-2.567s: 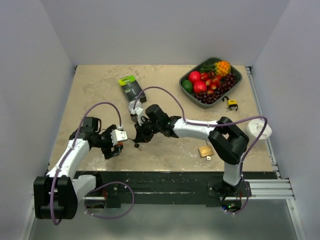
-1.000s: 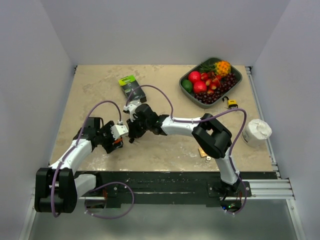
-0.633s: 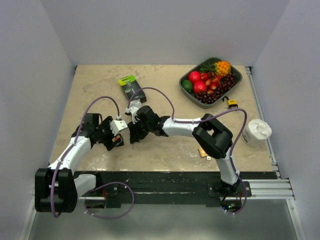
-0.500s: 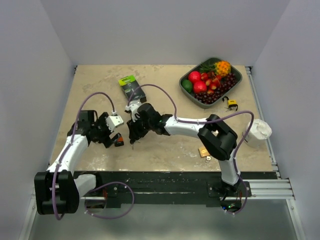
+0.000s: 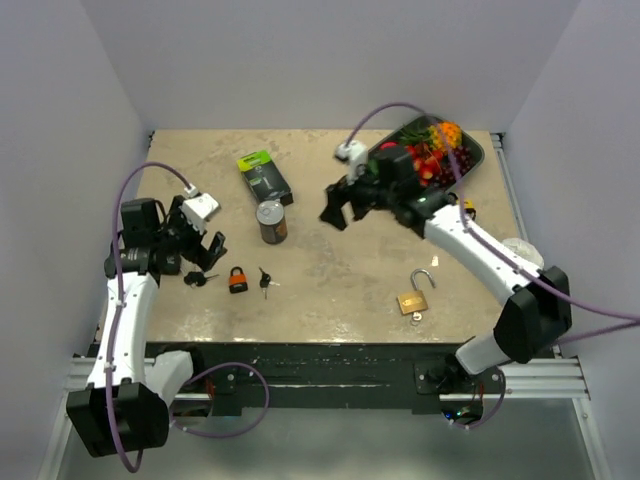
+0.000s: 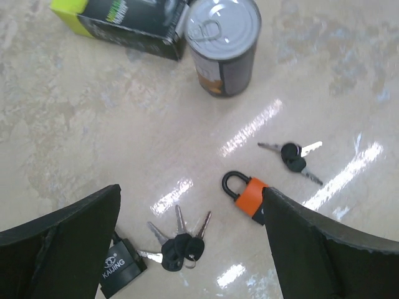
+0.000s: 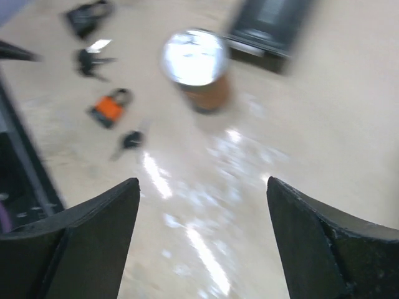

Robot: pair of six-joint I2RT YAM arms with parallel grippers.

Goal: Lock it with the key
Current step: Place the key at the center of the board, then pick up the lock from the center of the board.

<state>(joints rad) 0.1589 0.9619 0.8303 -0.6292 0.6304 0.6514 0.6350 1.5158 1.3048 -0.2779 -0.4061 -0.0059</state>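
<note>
The orange padlock (image 5: pixel 238 279) lies flat on the bench (image 5: pixel 330 270), in front of the can (image 5: pixel 271 221) and a little to its left. Its shackle points back toward the can and its body toward the near edge. A pair of keys (image 5: pixel 264 278) rests straight in front of the can, just beside the padlock and not in it.

The left end effector (image 5: pixel 200 243) hovers left of the can, fingers wide apart and empty. The padlock sits just off it toward the near edge. The right end effector (image 5: pixel 342 208), also spread and empty, is raised on the can's right, well apart from lock and keys.

So the left arm is the nearer one for the lock (the shackle looks seated, though whether it is latched cannot be told).
</note>
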